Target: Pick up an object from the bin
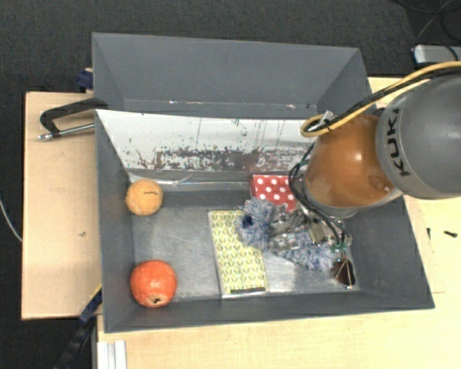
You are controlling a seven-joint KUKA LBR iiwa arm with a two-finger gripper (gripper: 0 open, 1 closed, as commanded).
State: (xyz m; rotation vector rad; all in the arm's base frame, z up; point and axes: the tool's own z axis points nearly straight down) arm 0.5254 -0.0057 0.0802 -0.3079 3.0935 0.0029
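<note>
Grey metal bin (111, 214) holds everything; the jaws hang over a blue fuzzy cloth (255, 223), wide or narrow I cannot tell; a green patterned booklet (237, 258) touches the cloth's left, a red dotted box (270, 187) sits behind it, an orange ball (144, 197) and a red-orange fruit (152, 283) well left

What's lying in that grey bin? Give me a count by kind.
Round fruit-like balls: 2 (pale orange ball, red-orange ball)
Flat yellow-green patterned packet: 1
Red white-dotted box: 1
Blue-grey fluffy bundle: 1
Total: 5
</note>
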